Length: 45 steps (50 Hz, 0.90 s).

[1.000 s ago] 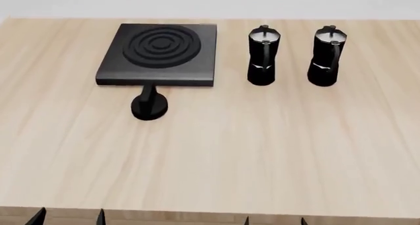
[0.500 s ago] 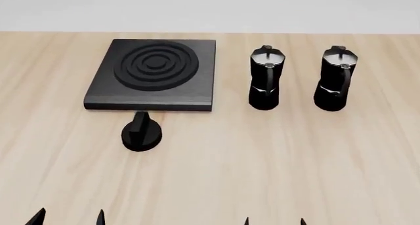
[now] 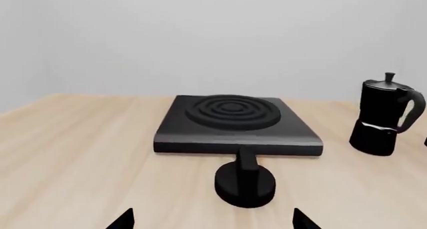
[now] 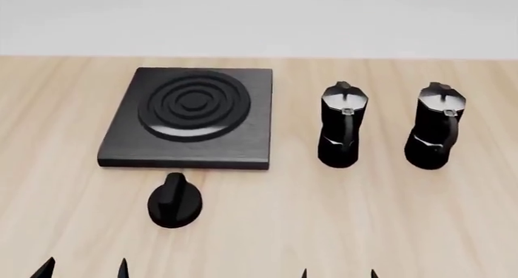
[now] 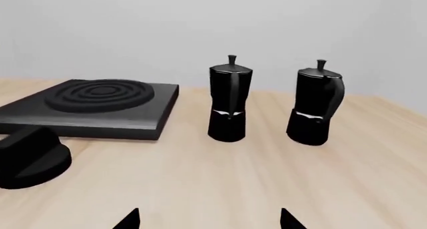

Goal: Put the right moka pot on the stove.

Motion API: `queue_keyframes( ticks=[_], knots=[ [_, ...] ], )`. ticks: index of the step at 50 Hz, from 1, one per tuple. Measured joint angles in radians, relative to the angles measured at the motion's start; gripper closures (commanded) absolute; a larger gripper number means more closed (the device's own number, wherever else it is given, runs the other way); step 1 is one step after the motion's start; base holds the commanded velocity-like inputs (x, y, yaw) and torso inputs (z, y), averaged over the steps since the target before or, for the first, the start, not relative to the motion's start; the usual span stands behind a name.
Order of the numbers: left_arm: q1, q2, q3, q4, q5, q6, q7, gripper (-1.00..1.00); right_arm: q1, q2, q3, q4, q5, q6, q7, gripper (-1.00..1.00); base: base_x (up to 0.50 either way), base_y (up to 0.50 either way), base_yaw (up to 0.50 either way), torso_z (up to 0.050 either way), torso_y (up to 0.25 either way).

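Two identical glossy black moka pots stand upright on the wooden table. The right moka pot [image 4: 435,127] is at the far right; it also shows in the right wrist view [image 5: 316,105]. The left pot [image 4: 343,127] stands beside it, seen too in both wrist views [image 5: 229,100] [image 3: 383,116]. The stove [image 4: 190,117] is a flat black slab with raised rings, left of the pots [image 3: 233,123] [image 5: 93,108]. My left gripper [image 4: 84,270] and right gripper [image 4: 338,274] are open and empty at the near edge, only fingertips showing, well short of everything.
A small round black knob [image 4: 173,201] lies on the table in front of the stove, also in the left wrist view [image 3: 245,181] and the right wrist view [image 5: 27,158]. The light wooden table [image 4: 324,217] ends at a pale wall behind.
The head view has moved: stove, knob and pots all sit lower and larger in the frame than before. The table's near edge has left the view. The fingertips keep their places.
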<state>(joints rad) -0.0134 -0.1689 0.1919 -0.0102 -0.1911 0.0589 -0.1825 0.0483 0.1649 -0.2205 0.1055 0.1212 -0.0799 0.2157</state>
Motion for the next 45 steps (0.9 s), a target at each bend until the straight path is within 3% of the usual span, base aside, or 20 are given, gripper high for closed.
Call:
queue_keyframes(
  ticks=[45],
  knots=[
    [-0.006,-0.019,0.024,-0.007,-0.018,0.007,-0.024,-1.00,0.010,0.018,-0.017,0.007,0.034,-0.004,0.016,-1.00,0.26,0.04,0.00,0.000,0.000]
  ],
)
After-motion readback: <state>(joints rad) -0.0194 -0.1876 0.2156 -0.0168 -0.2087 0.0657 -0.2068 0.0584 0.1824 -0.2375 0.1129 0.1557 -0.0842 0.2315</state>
